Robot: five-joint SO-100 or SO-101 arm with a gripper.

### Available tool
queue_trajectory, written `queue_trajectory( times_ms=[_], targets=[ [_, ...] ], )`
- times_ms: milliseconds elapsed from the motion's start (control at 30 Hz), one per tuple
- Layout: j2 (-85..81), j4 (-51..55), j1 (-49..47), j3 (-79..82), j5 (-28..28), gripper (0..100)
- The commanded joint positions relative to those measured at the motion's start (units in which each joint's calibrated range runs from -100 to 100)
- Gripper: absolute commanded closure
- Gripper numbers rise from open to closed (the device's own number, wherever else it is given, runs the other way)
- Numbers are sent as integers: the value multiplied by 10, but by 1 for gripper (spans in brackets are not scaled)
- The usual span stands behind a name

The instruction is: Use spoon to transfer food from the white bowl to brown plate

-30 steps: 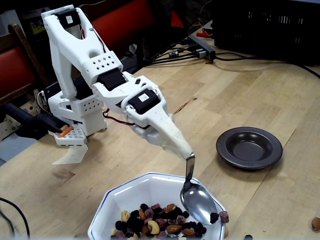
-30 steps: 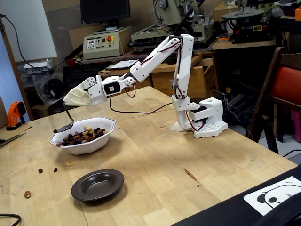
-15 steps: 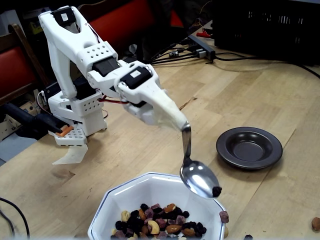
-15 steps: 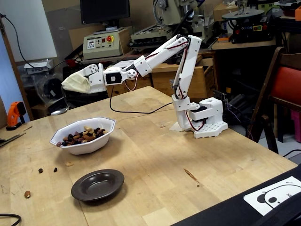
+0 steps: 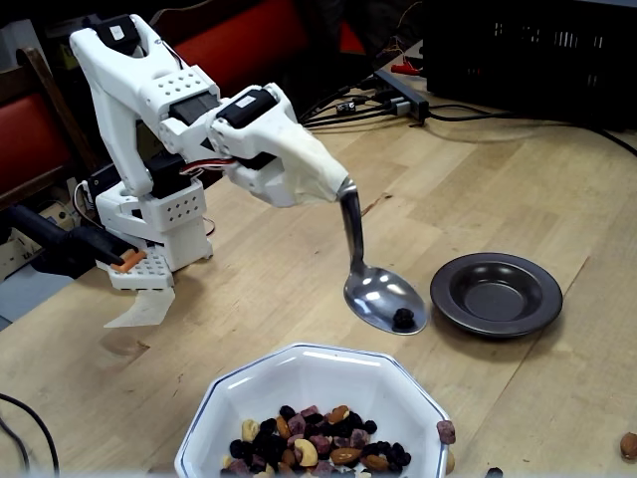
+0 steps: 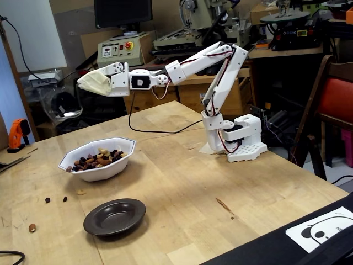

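Spoon [image 5: 383, 299] hangs clear above the table, bowl [image 5: 261, 386] at six o'clock, plate [image 5: 496, 294] at three; arm stretched level, spoon fixed to the gripper [image 5: 338, 187] tip.

Both fixed views are evenly and softly lit from above, with only faint shadows on the worktop [image 5: 498, 189]. The spoon [image 5: 383, 299] and the brown plate [image 5: 496, 294] carry small glints. Focus is slightly soft, and the background is dim.
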Motion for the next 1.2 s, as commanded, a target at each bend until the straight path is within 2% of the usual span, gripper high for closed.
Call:
queue_trajectory(
  times_ms=[0,300,1167],
  targets=[
    [-82,-6,0,25,3,98],
    [-145,-6,-6,69,3,98],
    [-148,-6,-190,84,4,98]
  ],
)
